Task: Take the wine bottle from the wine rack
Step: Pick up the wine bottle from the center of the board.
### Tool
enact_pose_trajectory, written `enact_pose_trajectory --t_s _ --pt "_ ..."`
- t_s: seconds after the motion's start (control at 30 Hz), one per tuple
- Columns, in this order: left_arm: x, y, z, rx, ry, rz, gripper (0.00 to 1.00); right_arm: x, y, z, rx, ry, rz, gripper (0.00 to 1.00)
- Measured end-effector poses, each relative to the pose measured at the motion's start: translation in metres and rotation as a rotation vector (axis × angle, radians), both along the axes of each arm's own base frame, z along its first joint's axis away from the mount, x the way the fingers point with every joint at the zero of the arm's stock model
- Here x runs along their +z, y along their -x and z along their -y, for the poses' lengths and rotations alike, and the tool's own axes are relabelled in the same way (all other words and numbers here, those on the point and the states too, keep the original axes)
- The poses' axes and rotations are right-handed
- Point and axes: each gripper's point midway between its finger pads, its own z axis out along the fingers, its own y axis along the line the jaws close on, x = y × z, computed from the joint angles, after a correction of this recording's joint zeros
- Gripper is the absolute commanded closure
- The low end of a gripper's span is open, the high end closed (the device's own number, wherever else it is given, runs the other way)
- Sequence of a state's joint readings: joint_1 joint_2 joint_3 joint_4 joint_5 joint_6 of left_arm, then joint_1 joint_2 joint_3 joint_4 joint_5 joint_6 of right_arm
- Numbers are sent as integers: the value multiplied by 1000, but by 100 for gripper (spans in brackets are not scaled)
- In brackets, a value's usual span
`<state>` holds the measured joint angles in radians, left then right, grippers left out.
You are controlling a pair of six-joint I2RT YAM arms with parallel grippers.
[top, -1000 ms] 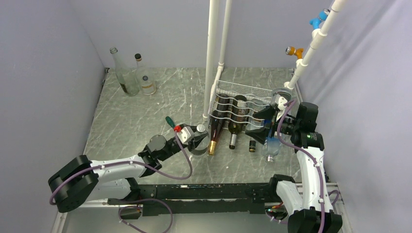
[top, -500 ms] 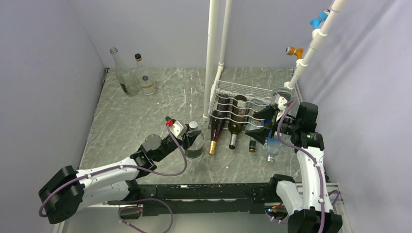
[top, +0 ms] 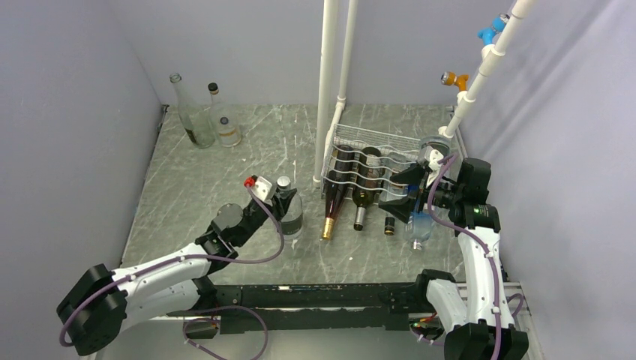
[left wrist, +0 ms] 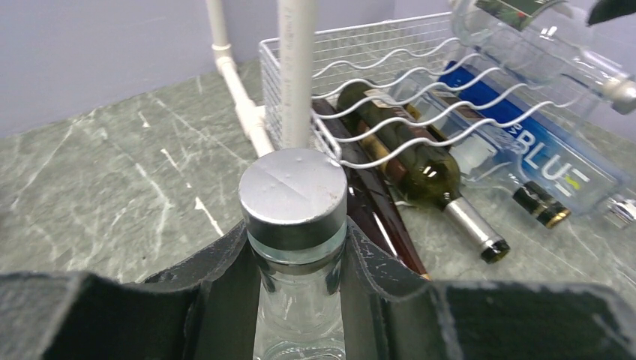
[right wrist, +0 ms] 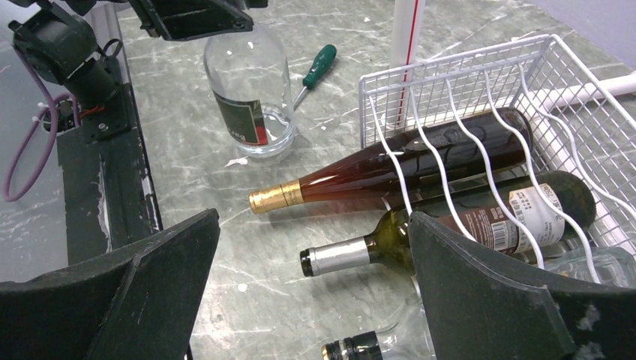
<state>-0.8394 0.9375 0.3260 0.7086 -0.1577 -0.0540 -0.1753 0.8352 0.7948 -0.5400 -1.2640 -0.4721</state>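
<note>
Evidently the left end effector [left wrist: 298, 270] pinches the neck of the clear bottle [right wrist: 251, 97] just under its silver cap, a hold that keeps it upright. Below the fingers, its base seems to rest on the table [top: 217, 172], so the bottle is already off the rack [right wrist: 480, 82], which stands just to that end effector's right. The right end effector [right wrist: 313, 225] hangs spread wide and empty before the rack's mouth, above the black-capped clear bottle lying there, probably ready for another.
</note>
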Motion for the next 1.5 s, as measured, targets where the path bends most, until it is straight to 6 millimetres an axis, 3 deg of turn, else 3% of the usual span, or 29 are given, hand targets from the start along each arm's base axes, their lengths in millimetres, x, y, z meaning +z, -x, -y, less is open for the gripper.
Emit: enact_pose_trajectory --t_s 0.23,0.63,1.1,1.5 --pt "5 -19 -14 74 5 -20 100 -1 0 0 0 0 -2 0" --pt "38 -53 -30 169 40 14 100 0 1 0 -2 6 10 0" --pt "19 -118 -61 328 -9 -37 100 0 1 0 1 12 21 0" --pt "41 -176 -72 382 20 19 100 -1 4 -4 16 14 16 0"
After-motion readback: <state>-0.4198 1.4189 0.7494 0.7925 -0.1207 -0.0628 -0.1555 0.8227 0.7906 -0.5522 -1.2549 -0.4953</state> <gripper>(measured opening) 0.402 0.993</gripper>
